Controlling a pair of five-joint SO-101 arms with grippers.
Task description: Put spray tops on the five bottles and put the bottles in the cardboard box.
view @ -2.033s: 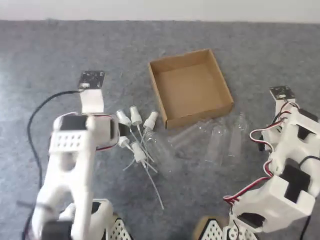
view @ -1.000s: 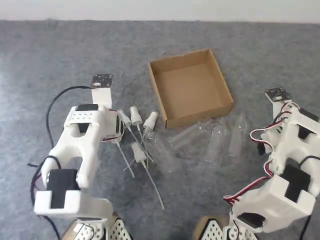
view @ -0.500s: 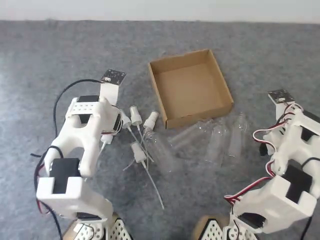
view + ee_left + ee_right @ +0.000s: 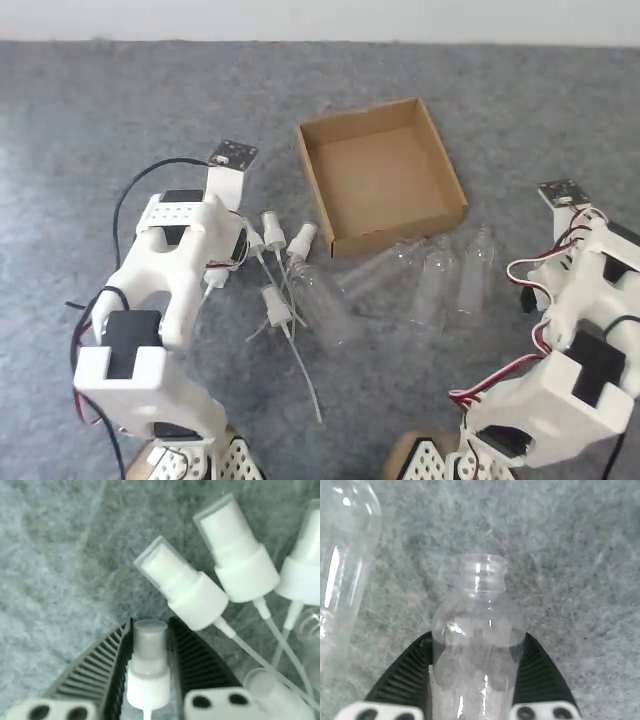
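Left end effector [image 4: 149, 630], in the lower middle of its wrist picture, is closing on a white spray top [image 4: 147, 672], with a ribbed finger [image 4: 107, 665] at each side and the capped nozzle poking out past the tips. Just beyond it, in the upper half of that picture, three loose spray tops [image 4: 185, 592] lie side by side on the grey table [image 4: 50, 555], their thin tubes running toward the lower right. Right end effector [image 4: 477, 640], at the bottom of its wrist picture, is closed on a clear bottle [image 4: 477, 615] whose open threaded neck points up the frame; a second bottle [image 4: 342, 555] lies at the left edge. In the high view the cardboard box [image 4: 385, 180] sits upper centre, open side up. Four bare bottles [image 4: 432, 280] lie in a row just below its near wall, with more spray tops [image 4: 275, 305] to their left, beside the left arm.
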